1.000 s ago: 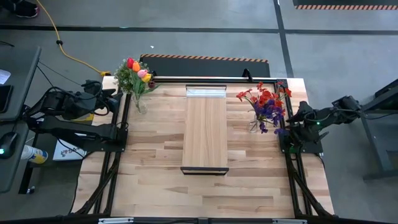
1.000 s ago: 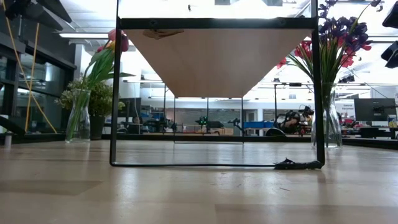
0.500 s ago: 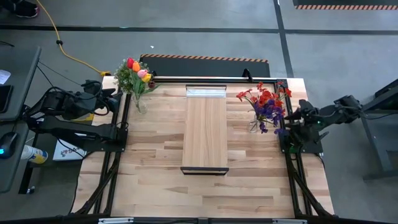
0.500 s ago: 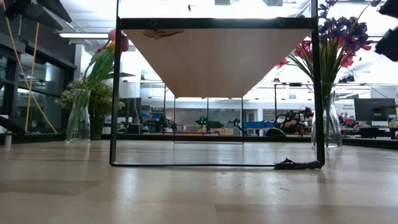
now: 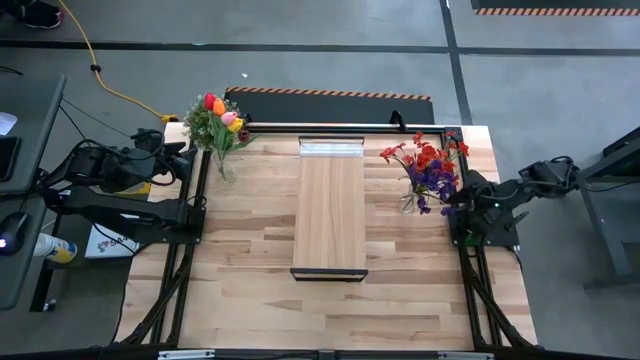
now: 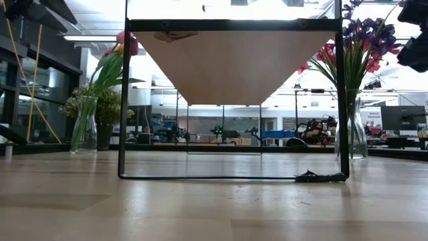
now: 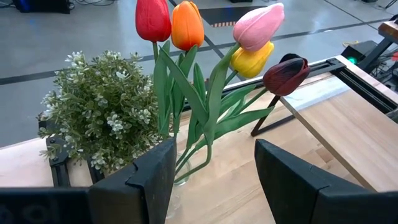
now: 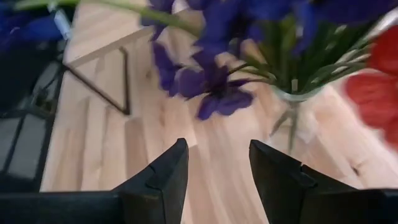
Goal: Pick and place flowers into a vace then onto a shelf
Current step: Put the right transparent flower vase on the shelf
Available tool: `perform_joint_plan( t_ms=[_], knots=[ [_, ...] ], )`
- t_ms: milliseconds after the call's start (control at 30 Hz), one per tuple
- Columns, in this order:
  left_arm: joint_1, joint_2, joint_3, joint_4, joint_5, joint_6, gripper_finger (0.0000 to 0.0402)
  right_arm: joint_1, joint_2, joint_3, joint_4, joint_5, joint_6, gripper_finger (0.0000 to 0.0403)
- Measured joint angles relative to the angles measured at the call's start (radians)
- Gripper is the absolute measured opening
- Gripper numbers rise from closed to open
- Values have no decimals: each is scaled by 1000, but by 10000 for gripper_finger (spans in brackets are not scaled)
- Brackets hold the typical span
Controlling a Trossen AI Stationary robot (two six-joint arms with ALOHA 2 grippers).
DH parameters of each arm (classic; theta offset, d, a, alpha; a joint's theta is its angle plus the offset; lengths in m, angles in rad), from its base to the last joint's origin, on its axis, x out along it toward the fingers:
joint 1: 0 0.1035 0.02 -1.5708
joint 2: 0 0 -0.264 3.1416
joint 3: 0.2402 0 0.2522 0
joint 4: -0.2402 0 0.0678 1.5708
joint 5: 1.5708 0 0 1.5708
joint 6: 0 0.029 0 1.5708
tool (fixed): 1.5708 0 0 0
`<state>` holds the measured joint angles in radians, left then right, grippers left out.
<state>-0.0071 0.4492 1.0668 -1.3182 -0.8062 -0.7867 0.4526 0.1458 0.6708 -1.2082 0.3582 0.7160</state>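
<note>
Tulip flowers in red, orange, pink, yellow and maroon stand with their stems in a clear vase at the table's far left. My left gripper waits open just left of them, touching nothing. Red and purple flowers stand in a second glass vase at the far right. My right gripper is open close beside that bunch, and its fingers hold nothing. The shelf, a long light-wood board on a dark frame, stands in the middle between the two vases.
A bushy pale-green potted plant stands right behind the tulip vase. Black frame rails run along the table's left and right sides. Bare plank tabletop lies in front of the shelf.
My right gripper has moved toward the table's left, closer to the red and purple flowers; in the low view it has come further into the upper right corner. The flowers, vases and shelf have stayed where they were.
</note>
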Motion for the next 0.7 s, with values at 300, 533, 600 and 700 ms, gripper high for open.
perform_joint_plan(
  t_ms=[300,533,600,700],
  knots=[
    [0,0,0,0,0,60,248,-1,83,1,118,29,121,161],
    [0,0,0,0,0,60,248,-10,202,1,86,53,251,169],
    [0,0,0,0,0,60,248,-26,218,1,95,51,275,174],
    [0,0,0,0,0,60,248,-59,234,1,102,46,306,180]
  ],
)
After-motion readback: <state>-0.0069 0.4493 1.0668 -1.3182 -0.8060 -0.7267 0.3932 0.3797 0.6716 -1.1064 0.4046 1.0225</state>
